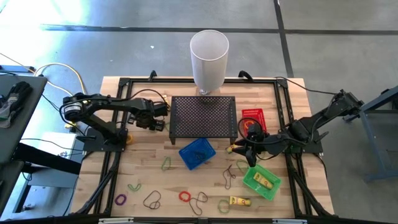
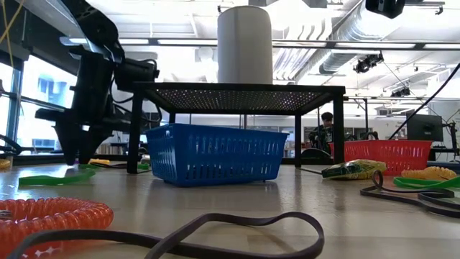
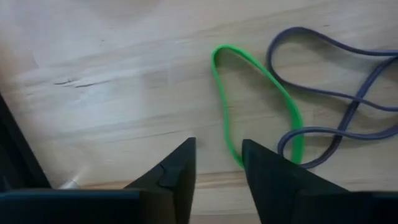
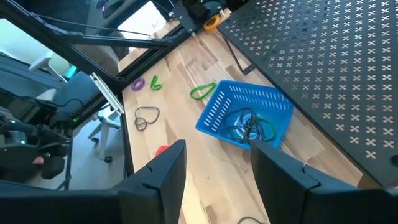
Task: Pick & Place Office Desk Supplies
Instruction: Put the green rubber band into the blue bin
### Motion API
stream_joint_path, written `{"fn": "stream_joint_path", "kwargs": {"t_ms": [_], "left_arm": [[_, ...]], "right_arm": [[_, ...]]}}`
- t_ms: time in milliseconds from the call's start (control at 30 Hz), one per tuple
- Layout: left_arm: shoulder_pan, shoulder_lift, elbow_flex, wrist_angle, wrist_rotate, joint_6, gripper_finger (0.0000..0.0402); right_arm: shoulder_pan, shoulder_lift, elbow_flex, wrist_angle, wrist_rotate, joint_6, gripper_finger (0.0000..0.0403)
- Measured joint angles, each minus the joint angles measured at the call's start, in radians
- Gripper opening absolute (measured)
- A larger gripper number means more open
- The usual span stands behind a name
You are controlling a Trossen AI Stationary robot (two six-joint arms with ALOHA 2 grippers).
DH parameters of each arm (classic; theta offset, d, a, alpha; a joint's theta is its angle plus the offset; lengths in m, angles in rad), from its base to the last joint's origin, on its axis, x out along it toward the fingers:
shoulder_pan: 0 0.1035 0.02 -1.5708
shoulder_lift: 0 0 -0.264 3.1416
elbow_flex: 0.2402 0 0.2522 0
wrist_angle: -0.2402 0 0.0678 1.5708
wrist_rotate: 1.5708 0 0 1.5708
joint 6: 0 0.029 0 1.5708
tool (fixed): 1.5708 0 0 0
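Your left gripper, jaws parted and empty, hovers beside the green band; closing off-centre could miss it.

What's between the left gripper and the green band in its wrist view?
Nothing visible. The left gripper, jaws apart, hovers right by the green band; a purple band crosses one end of it.

High view straight down over the whole desk, low view level at desk height, left wrist close above the boards, right wrist farther off, blue basket shared by three views
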Motion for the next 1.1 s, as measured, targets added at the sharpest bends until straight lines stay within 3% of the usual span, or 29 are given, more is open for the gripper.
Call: {"fn": "stream_joint_path", "kwargs": {"t_ms": [300, 533, 733, 1100], "left_arm": [[-0.001, 0.002, -0.002, 0.021, 0.001, 0.038, 0.0007], [0.000, -0.030, -0.005, 0.013, -0.010, 0.074, 0.0001], [-0.019, -0.138, 0.037, -0.149, -0.073, 0.079, 0.0000], [-0.241, -0.440, 0.192, -0.248, -0.076, 0.013, 0.0000]], "right_arm": [[0.000, 0.000, 0.000, 0.000, 0.000, -0.008, 0.0167], [0.000, 0.000, 0.000, -0.001, -0.008, -0.012, 0.0167], [0.000, 0.000, 0.000, -0.001, -0.008, -0.027, 0.0167], [0.000, 0.000, 0.000, -0.001, -0.008, -0.061, 0.0167]]}}
